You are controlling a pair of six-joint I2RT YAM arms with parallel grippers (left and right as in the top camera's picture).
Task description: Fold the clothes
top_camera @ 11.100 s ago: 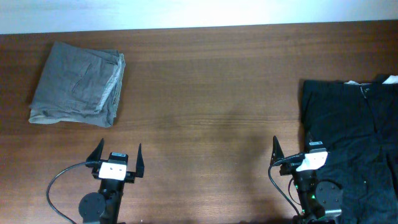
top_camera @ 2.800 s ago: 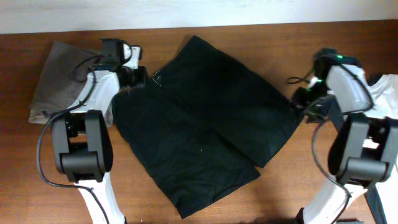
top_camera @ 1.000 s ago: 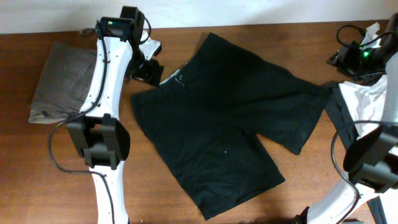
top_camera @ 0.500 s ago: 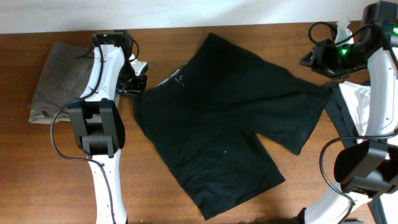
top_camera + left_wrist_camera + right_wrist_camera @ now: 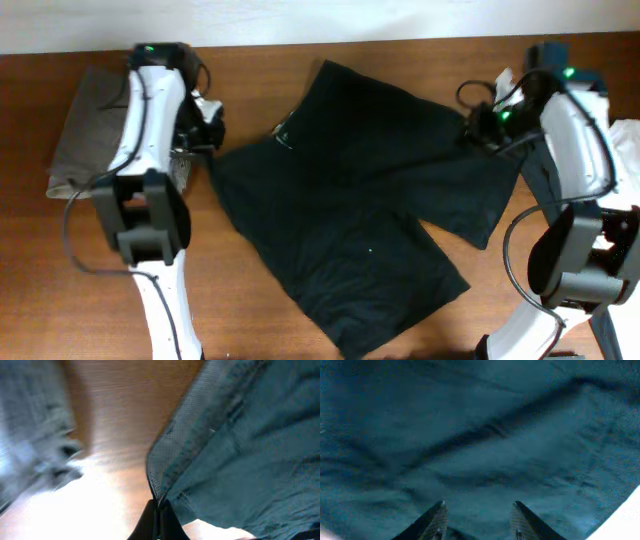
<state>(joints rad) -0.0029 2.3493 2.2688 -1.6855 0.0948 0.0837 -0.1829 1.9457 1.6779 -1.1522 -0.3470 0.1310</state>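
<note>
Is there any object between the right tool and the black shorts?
Nothing visible does. The right tool is open, and only the black shorts fill its wrist view directly ahead of it.

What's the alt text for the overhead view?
Black shorts lie spread diagonally on a wooden table, the left gripper at their waistband corner and the right gripper over the upper leg's edge. A folded grey garment sits at upper left; white cloth shows at the right edge.

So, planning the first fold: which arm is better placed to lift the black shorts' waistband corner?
Left. The left gripper is shut on the waistband edge of the black shorts; the right gripper hangs open above them.
</note>
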